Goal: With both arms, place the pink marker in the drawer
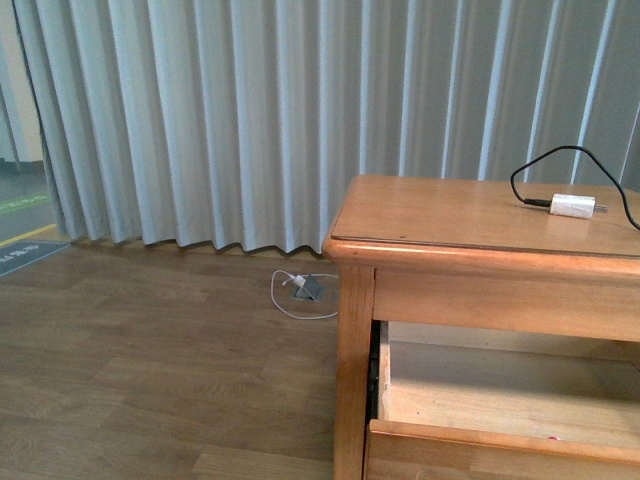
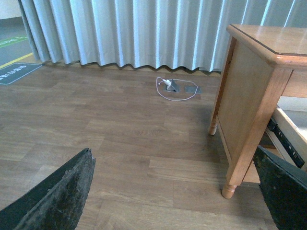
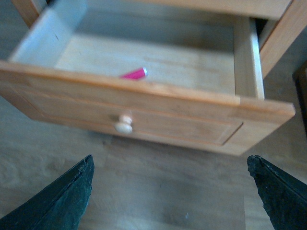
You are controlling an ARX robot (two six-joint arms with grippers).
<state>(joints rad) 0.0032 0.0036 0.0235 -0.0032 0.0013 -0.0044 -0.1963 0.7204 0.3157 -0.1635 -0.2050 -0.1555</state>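
Pink marker [image 3: 134, 73] in neither tool. Right tool [image 3: 169, 165] spread wide and empty, fingers in the lower corners of the frame, facing the knob [image 3: 123, 125] of the open drawer [image 3: 192, 122]. Marker inside, just behind the front board, upper middle of frame. Left tool [image 2: 172, 153] likewise released, above the floor [image 2: 120, 143] beside the desk [image 2: 244, 96]. Placing apparently done. Next, probably a square push on the drawer front.
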